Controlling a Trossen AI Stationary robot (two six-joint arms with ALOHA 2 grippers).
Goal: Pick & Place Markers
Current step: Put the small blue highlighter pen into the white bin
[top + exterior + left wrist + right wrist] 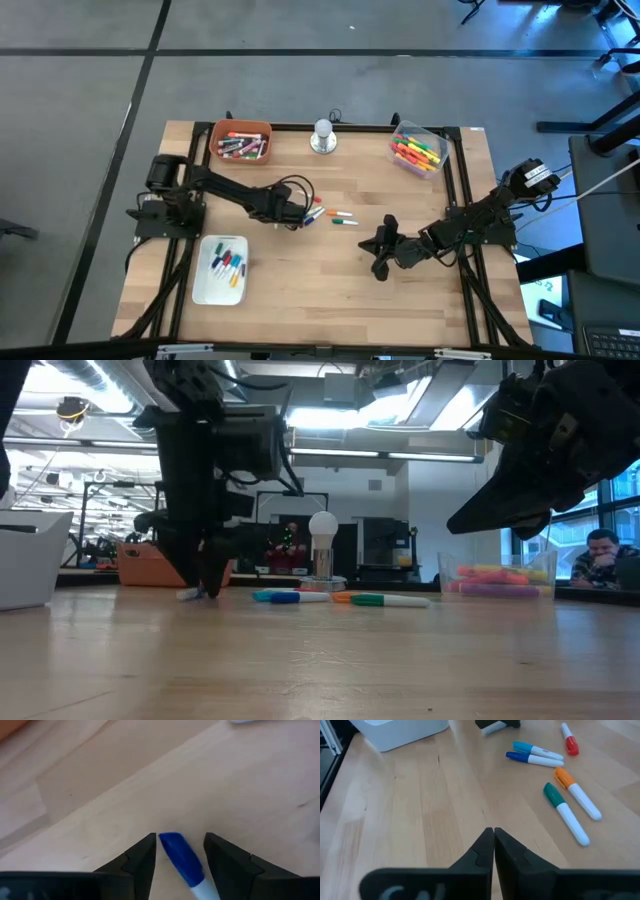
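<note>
My left gripper (297, 213) is down at the table's middle, open, with a finger on either side of a blue-capped, white-bodied marker (183, 861); a gap shows on both sides of it. The marker lies flat on the wood. Several more markers lie loose just to its right: light blue (536, 750), dark blue (530, 759), red (569, 742), orange (577, 795) and green (565, 814). My right gripper (493, 840) is shut and empty, hovering above the table (381, 252) right of centre.
An orange bin (241, 141) and a clear bin (417, 150) at the far edge both hold markers. So does a white tray (220, 268) near the left arm. A silver knob-like object (322, 137) stands between the bins. A person (603, 557) sits beyond the table.
</note>
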